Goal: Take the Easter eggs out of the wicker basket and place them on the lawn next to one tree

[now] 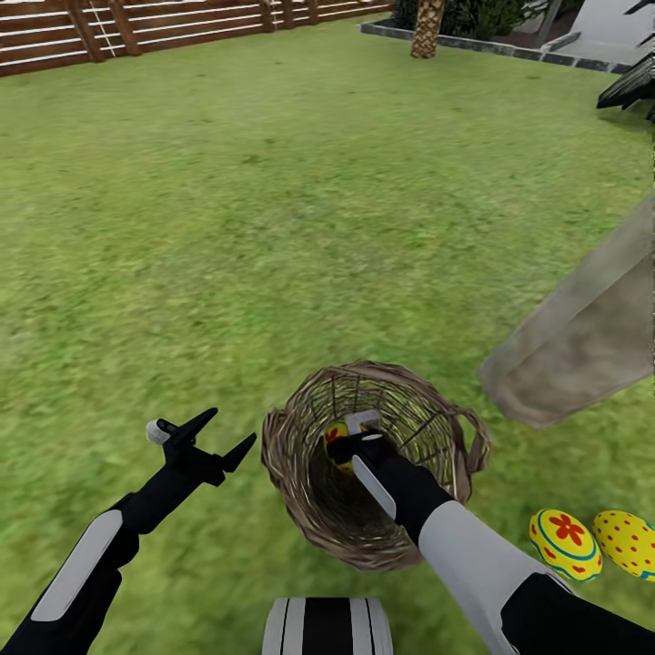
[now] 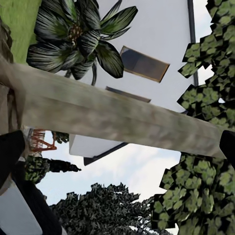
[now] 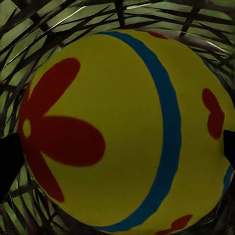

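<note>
Head view, left to right: the left gripper (image 1: 216, 435) hovers over the green lawn (image 1: 227, 227), fingers spread and empty. The right gripper (image 1: 357, 435) reaches into the round brown wicker basket (image 1: 300, 473), around a yellow, red-flowered, blue-banded egg (image 3: 127, 132); whether its fingers have closed, I cannot tell. Two similar painted eggs (image 1: 566, 544) lie by the grey-beige trunk (image 1: 582, 337), so two eggs remain. Basket weave hides the grip.

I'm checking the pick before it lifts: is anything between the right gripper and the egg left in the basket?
Nothing visible. The right gripper reaches down through the wicker basket's open top, and the egg sits right between its fingertips, with only the weave behind it.
</note>
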Controlling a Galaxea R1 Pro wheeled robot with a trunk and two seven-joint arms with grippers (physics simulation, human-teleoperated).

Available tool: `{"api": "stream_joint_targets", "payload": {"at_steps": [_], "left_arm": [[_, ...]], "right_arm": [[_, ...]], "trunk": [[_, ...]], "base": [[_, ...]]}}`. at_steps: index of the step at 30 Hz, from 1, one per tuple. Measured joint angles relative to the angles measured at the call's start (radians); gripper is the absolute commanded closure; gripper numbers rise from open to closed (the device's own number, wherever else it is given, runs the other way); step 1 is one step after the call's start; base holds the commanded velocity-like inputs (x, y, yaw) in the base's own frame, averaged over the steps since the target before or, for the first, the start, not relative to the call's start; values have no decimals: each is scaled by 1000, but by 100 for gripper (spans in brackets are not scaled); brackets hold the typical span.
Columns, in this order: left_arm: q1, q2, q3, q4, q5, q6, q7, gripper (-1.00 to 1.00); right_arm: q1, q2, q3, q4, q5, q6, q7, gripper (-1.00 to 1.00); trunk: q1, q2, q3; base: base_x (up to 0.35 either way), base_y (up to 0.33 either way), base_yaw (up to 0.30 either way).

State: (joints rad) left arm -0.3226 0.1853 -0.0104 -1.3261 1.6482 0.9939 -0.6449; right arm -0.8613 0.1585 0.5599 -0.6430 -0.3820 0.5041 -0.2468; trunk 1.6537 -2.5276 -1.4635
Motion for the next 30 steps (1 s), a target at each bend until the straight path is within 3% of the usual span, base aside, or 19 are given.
{"api": "stream_joint_targets", "payload": {"at_steps": [11, 30], "left_arm": [[0, 0, 1, 0, -1, 0, 1, -100], [0, 1, 1, 1, 1, 0, 1, -100]], "right_arm": [[0, -1, -8, -1, -6, 94, 1, 100], [0, -12, -13, -9, -6, 99, 1, 100]], "trunk": [[-5, 3, 43], [-13, 7, 116]], "base": [[-3, 0, 0], [-126, 0, 0]]}}
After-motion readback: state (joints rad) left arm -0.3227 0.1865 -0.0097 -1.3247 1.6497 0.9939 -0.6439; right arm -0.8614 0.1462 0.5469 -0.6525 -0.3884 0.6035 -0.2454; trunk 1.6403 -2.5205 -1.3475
